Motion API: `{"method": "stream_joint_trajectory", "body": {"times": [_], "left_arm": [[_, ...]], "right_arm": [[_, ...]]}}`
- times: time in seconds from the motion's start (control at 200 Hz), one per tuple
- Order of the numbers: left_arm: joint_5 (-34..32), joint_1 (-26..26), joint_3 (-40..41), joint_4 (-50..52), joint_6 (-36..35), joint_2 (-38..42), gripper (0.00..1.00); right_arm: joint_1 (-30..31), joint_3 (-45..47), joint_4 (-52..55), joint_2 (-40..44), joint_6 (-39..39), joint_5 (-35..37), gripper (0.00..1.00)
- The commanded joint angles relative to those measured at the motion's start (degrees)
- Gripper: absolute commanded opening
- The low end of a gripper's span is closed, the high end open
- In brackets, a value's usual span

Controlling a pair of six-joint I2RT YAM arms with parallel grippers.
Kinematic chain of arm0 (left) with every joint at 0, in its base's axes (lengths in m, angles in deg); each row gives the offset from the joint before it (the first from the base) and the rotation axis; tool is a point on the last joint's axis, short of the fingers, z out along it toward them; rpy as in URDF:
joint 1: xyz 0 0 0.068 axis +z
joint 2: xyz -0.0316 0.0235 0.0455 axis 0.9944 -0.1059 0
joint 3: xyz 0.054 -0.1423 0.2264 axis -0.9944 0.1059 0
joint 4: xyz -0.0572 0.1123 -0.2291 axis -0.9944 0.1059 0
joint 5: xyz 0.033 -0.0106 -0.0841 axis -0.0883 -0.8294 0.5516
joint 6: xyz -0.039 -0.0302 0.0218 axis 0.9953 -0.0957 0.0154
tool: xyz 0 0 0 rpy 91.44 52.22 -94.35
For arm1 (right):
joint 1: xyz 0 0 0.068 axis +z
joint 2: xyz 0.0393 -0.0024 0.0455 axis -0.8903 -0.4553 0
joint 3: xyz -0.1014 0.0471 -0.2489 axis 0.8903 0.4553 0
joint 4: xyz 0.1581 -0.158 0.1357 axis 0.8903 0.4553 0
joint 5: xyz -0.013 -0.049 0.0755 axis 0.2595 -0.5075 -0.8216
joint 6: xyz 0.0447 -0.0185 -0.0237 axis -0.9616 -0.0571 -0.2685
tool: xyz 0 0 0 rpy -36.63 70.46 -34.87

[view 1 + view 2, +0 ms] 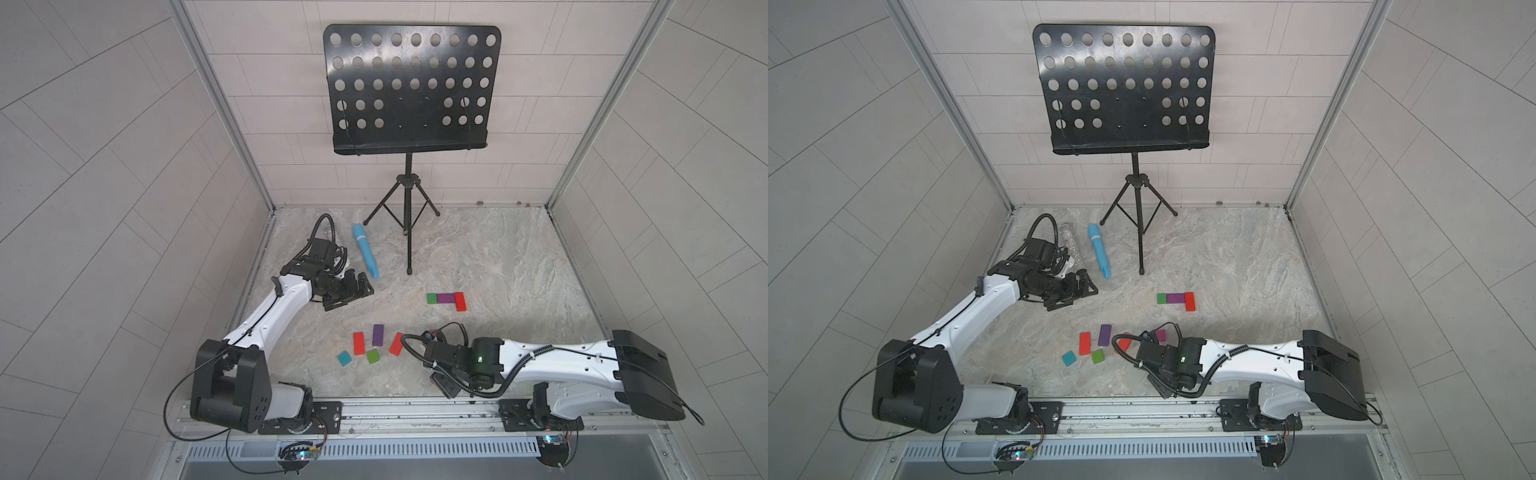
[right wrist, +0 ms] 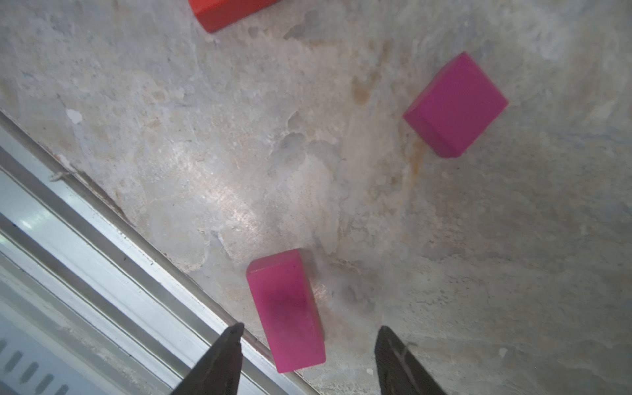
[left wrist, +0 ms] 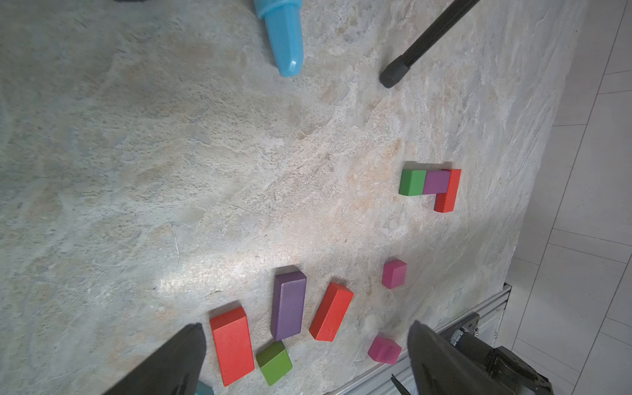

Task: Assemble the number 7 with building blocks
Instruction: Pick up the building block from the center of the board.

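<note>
Here a pickup is in hand — the nearer magenta block, at the front edge of the table, is straddled, not yet gripped, by the right gripper, fingers parted, so a squared closing is called for — while the left gripper is held wide and empty.

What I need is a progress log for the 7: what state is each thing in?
Placed green-purple-red blocks: butted together, corner formed.
Loose blocks: flat, scattered, unplaced.
Front magenta block: flat, ungripped.
Right gripper: open, fingers either side of that magenta block.
Left gripper: open, empty.
Microphone: lying flat.
Music stand: upright, shelf empty.
</note>
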Motion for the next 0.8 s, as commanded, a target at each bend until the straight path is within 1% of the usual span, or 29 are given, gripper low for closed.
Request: {"method": "stream_joint_trajectory", "body": {"times": [0.0, 0.08, 0.2, 0.365, 0.52, 0.686, 0.741, 0.791], "left_arm": [[0.1, 0.7, 0.6, 2.6, -1.9, 0.5, 1.0], [0.1, 0.8, 1.0, 2.5, -2.0, 1.2, 1.0], [0.5, 1.1, 1.4, 2.2, -1.9, 1.8, 1.0], [1.1, 1.3, 1.7, 1.7, -1.5, 1.4, 1.0], [1.3, 1.7, 2.2, 1.0, -1.1, 1.6, 1.0], [1.4, 1.9, 2.4, 0.7, -1.1, 1.7, 1.0], [1.5, 2.0, 2.4, 0.8, -1.1, 1.6, 1.0], [1.4, 2.1, 2.4, 0.7, -1.1, 1.7, 1.0]], "right_arm": [[0.7, -0.3, 0.7, -1.1, 0.9, -0.2, 0.64], [0.7, 0.0, 0.7, -1.2, 1.3, -0.4, 0.62], [0.6, 0.6, 1.0, -2.1, 2.0, 0.0, 0.63], [0.3, -0.9, 1.3, -6.0, 3.4, -2.0, 0.63], [-0.1, -1.3, 1.5, -8.2, 3.2, -2.9, 0.6], [-1.3, -1.6, 1.1, -9.6, 2.9, -3.7, 0.52], [-1.9, -2.0, 0.9, -10.4, 2.8, -4.4, 0.47], [-2.4, -2.3, 0.6, -11.0, 2.9, -5.0, 0.4]]}}
